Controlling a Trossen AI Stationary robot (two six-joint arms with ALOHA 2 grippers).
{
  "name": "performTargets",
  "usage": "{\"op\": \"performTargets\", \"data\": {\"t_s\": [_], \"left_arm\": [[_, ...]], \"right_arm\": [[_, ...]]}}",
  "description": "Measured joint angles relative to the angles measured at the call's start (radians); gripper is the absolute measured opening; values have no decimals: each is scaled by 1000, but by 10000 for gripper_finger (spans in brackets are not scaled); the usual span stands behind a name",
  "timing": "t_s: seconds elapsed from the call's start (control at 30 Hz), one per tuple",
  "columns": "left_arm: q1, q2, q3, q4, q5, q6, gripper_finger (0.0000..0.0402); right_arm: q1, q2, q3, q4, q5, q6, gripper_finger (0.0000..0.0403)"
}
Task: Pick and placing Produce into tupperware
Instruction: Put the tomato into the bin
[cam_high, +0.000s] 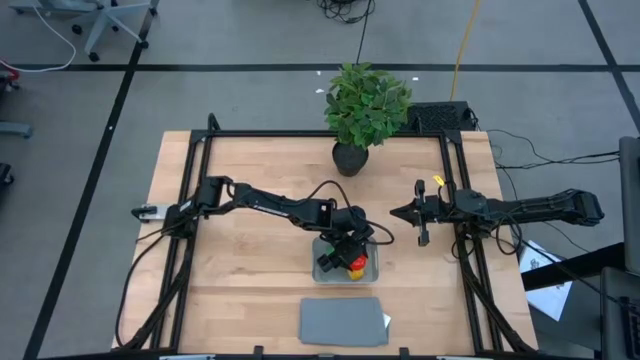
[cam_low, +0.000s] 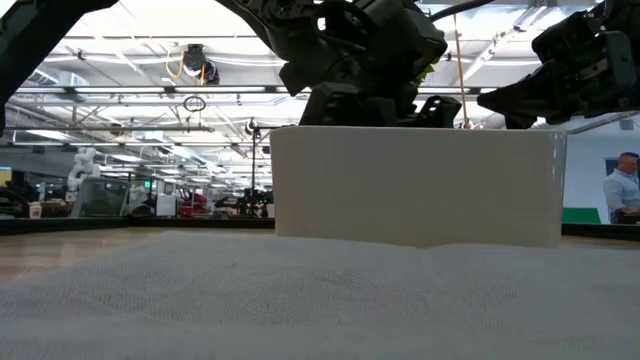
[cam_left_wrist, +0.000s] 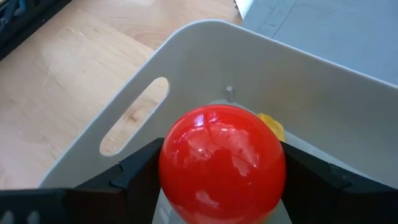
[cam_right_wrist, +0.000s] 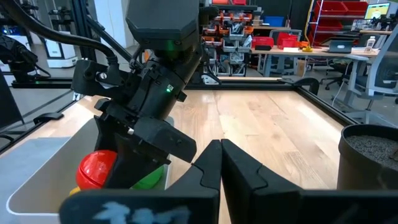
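Produce: you've got the red ball (cam_left_wrist: 222, 163) clamped between the left gripper (cam_left_wrist: 221, 186) fingers, right over the tupperware (cam_left_wrist: 205, 56).
High view: tub (cam_high: 322, 266) sits near the worktop's front edge, about the middle, with a grey cloth flat just in front of it. Left gripper (cam_high: 352, 250) is over the tub. Right gripper (cam_high: 408, 213) waits well apart toward the right edge, potted plant (cam_high: 362, 108) at the back.
Low view: mostly just the pale tub wall (cam_low: 415, 185), arms above it.
Left wrist view: glossy, hard, round, so I'd guess slippery and light. Keep the grip across the widest part.
Right wrist view: your right jaws look together, holding nothing.
Count: three pieces I can make out, red, green (cam_right_wrist: 149, 178), and a bit of yellow (cam_left_wrist: 272, 126), all at the tub. One tub, one cloth.
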Motion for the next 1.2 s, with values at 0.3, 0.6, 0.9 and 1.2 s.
{"op": "performTargets", "data": {"t_s": [0.3,0.6,0.9,1.2], "left_arm": [[1,0,-1,8,-5,-53,269],[0,0,-1,16,-4,-102,269],[0,0,-1,37,14,-160,269],[-5,0,-1,59,38,-253,269]], "right_arm": [[0,0,0,0,0,0,0],[0,0,0,0,0,0,0],[0,0,0,0,0,0,0],[0,0,0,0,0,0,0]]}}
